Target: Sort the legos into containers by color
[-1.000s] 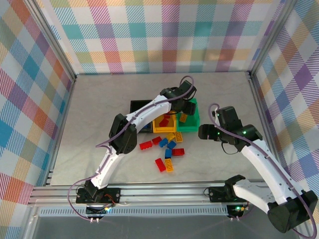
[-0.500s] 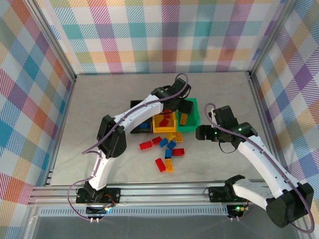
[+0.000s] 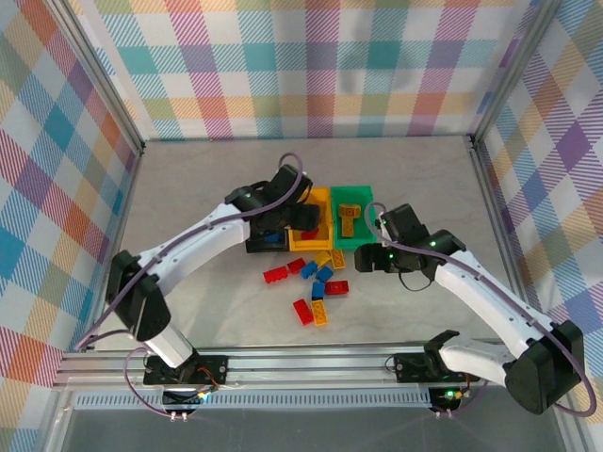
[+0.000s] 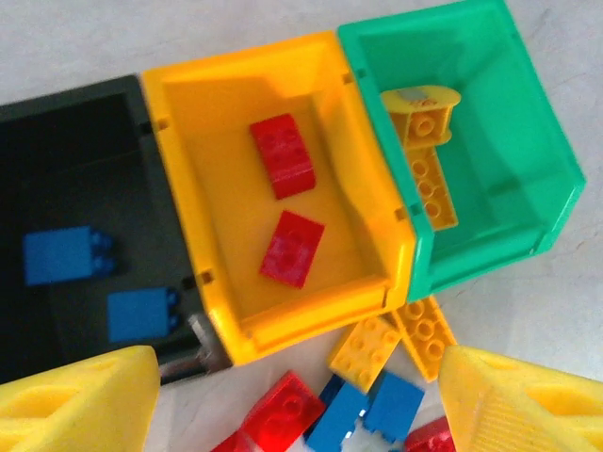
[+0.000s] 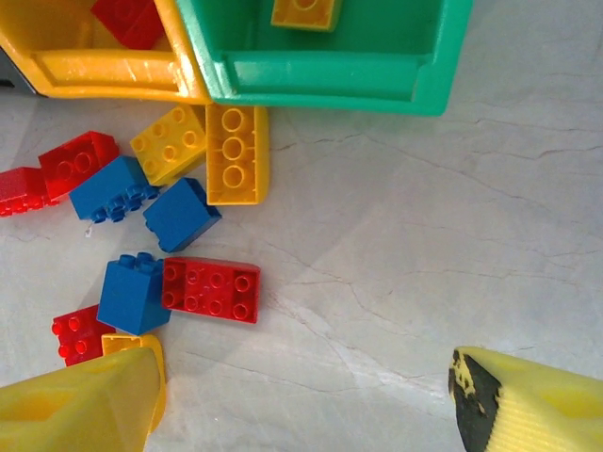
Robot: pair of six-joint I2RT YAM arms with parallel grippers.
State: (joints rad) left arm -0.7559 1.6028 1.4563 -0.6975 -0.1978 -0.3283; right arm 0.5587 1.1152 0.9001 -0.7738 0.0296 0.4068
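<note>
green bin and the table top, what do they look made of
The green bin looks like moulded plastic, smooth and slightly glossy: uniform colour, rounded rim, soft highlights. The table top looks like pale stone or a stone-print laminate, matte, with thin dark veins; which cannot be told.

Glossy plastic legos [image 5: 211,289] and bins [image 4: 283,104]; matt marbled tabletop [image 5: 396,235].

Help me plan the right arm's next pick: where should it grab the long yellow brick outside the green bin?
Probably from above, pinching the long yellow brick across its narrow width, near the end away from the green bin. It lies flat with its far end at the bin wall, and a square yellow brick crowds one side.
</note>
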